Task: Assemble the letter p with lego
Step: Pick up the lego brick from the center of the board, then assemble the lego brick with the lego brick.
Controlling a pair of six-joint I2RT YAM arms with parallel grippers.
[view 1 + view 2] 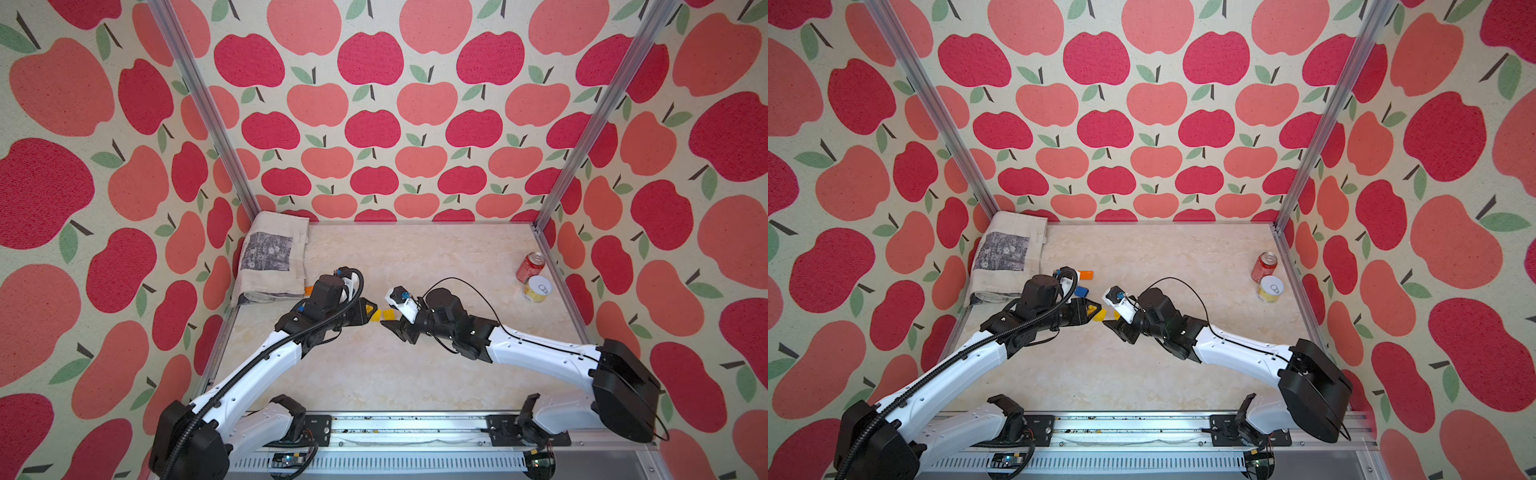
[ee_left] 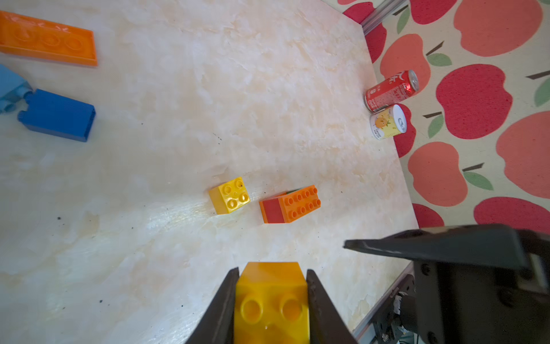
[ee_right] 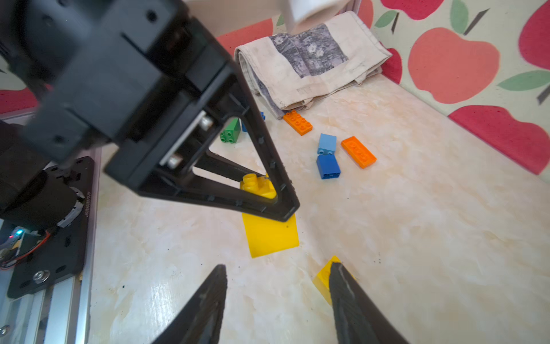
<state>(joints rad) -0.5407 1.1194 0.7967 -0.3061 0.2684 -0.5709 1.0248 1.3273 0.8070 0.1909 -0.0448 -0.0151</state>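
Yellow brick gripped, pale worktop behind
Left tool clamps it; right tool gapes, empty — red can bears white lettering, too blurred to read.

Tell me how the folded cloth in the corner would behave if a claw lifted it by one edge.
Probably floppy: the cloth lies in soft stacked layers, so it would likely unfold and droop. Pushed, it would probably bunch up rather than slide, and might nudge the orange brick beside its edge.
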